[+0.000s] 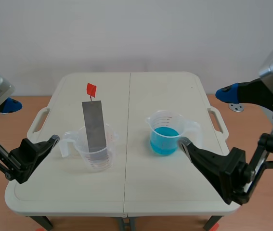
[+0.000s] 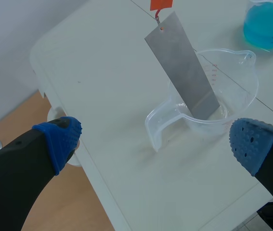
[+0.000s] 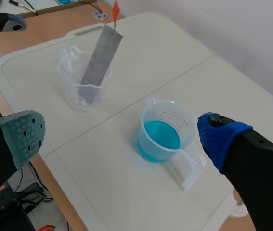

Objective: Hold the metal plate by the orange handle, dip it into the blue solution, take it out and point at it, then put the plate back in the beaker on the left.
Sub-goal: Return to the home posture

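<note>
Inside left beaker [image 1: 103, 160], metal plate [image 1: 94, 125] leans

I've got the left arm [image 1: 16, 161] low on its side, jaws spread wide, blue pads [image 2: 59, 137] well apart. My right arm [image 1: 223, 168] sits higher, jaws wide, one pad [image 3: 25, 137] grey-green, the other blue.
</note>
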{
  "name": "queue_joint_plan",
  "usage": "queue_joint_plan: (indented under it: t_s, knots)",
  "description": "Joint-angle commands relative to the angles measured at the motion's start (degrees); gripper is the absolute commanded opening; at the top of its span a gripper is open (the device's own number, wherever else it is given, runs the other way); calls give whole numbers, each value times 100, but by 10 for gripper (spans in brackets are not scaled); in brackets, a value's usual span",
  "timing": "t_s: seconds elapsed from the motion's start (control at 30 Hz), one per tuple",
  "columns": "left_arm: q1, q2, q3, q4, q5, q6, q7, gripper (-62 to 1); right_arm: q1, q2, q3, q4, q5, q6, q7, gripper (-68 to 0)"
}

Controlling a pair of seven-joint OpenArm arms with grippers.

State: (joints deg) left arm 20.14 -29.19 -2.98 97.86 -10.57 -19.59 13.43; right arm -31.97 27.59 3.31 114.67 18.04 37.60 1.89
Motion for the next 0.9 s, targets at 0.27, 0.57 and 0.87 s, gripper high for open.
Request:
queue_joint_plan:
  t_s: [0.27,0.57,0.87]
  knots:
    - [-105,-20,262,50,-42,4,-153,14,37,-190,431,131,63,155,28,-12]
    - [-223,-20,356,341,-42,-74,-31,14,37,-190,431,131,63,146,-72,-12]
    - [-223,-20,358,389,-42,-74,-31,14,37,-190,431,131,63,146,-118,-12]
